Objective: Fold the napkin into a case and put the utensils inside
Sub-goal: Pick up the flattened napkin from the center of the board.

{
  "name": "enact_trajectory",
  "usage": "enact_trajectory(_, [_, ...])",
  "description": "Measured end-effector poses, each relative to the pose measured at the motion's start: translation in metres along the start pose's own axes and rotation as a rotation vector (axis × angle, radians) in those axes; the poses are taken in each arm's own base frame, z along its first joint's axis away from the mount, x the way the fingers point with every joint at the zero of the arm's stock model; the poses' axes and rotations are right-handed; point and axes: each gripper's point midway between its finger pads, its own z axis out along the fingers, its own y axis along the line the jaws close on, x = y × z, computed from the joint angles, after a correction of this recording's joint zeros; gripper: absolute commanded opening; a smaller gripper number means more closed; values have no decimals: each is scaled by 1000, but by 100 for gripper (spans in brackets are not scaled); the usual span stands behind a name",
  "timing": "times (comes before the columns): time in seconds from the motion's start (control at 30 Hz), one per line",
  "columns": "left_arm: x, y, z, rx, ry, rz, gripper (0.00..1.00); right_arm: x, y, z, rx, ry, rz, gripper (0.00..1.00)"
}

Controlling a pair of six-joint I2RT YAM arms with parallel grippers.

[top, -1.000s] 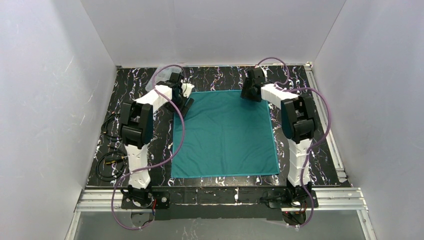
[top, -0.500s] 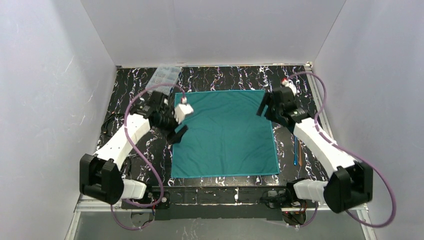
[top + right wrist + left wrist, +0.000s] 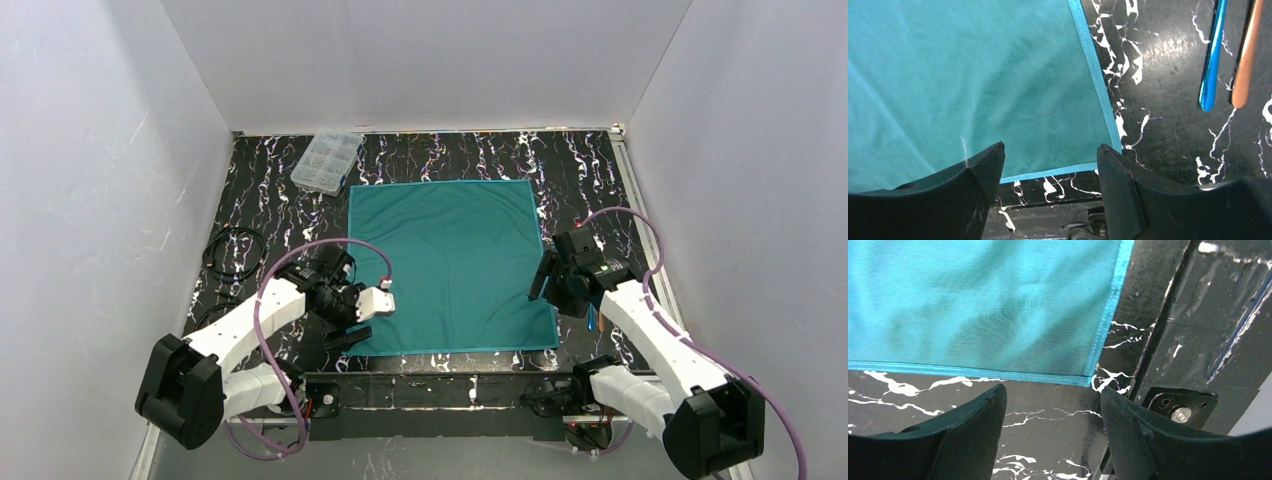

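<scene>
Black, white-veined tabletop (image 3: 440, 160) between white walls: the left fingers (image 3: 963, 435) spread wide at the near-left corner of the flat teal-green square cloth napkin (image 3: 450, 265). The right fingers (image 3: 1133, 195) are equally wide at its near-right corner. Thin iridescent blue and orange metal utensils (image 3: 1212, 60) lie just beside.

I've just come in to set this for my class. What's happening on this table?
Two robot arms are working on a teal napkin, which lies flat and unfolded on the black marbled table. The left gripper is open by the napkin's near left corner, and the right gripper is open by its near right corner. Neither grips it. The utensils lie on the table to the napkin's right, untouched.
</scene>
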Motion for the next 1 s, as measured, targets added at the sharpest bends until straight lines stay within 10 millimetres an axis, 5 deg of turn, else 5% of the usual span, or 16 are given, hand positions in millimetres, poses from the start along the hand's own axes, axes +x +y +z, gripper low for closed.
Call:
enact_trajectory(0.37, [22, -12, 24, -25, 75, 142, 60, 49, -29, 10, 35, 104, 39, 73])
enact_trajectory(0.77, [20, 5, 25, -81, 108, 181, 55, 52, -30, 13, 47, 115, 63, 67])
enact_trajectory(1.0, [19, 6, 25, -84, 107, 184, 46, 71, -44, 24, 94, 160, 93, 62])
